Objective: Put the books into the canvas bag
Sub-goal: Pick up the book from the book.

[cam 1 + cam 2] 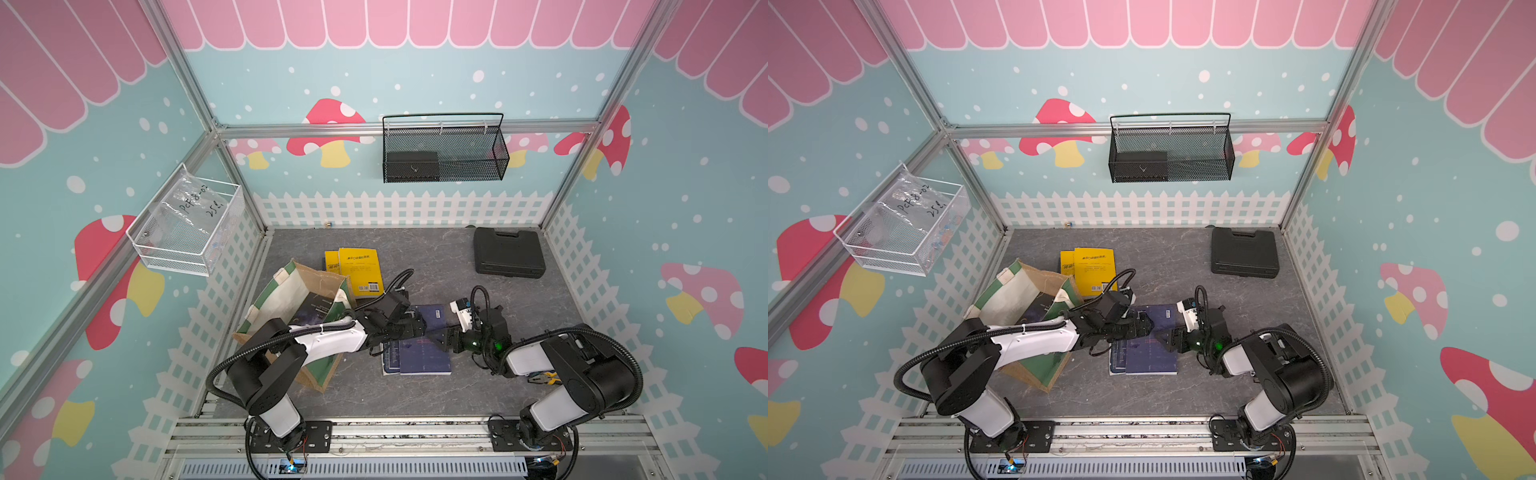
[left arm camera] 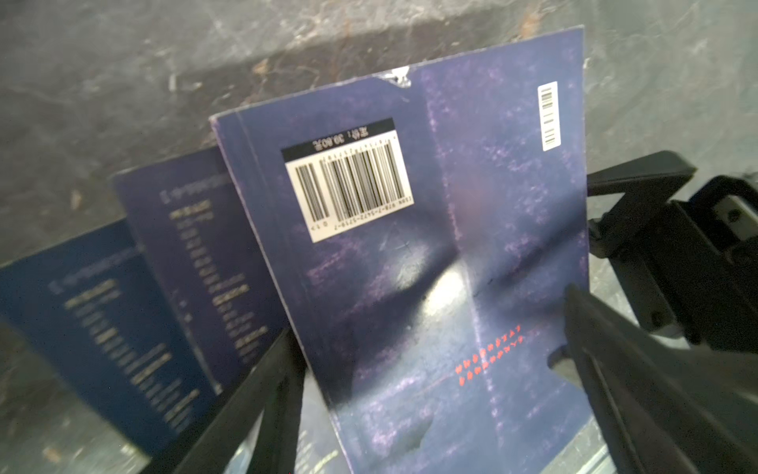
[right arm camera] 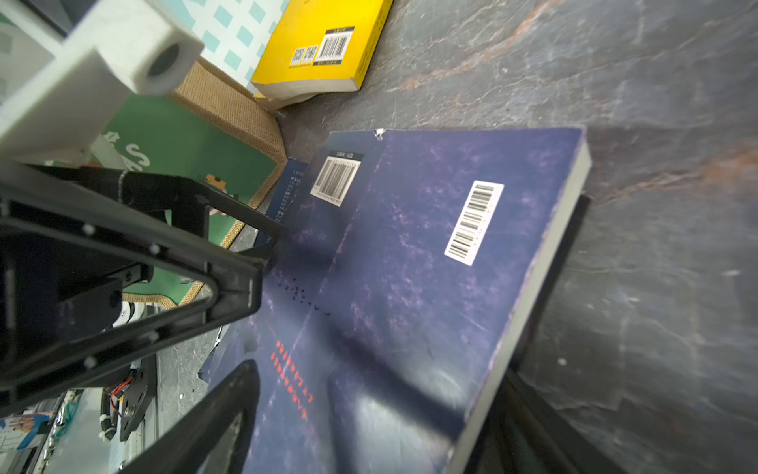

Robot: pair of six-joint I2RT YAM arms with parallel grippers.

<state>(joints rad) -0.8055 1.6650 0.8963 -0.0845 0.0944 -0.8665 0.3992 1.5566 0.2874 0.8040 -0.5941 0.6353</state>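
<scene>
Navy book (image 2: pixel 430 266) atop navy stack (image 2: pixel 164 295), just beside bag (image 1: pixel 282 299). Left end effector (image 2: pixel 428 316) spread wide, fingers (image 2: pixel 262 390) flanking it. Right end effector (image 1: pixel 444 336) straddles its page edge; pinching or not, cannot tell. Bag holds one dark book (image 1: pixel 311 309); yellow books (image 1: pixel 359 266) beside bag, on counter (image 1: pixel 436 257).

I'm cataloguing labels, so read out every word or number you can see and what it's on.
"PCF8-02" and "25": handwritten on the clear plastic bag in the white wire basket.
"39.80": price strip on the top navy book, upside down.
Yellow books: print too small.
Canvas bag: only a white "S" shows.
</scene>
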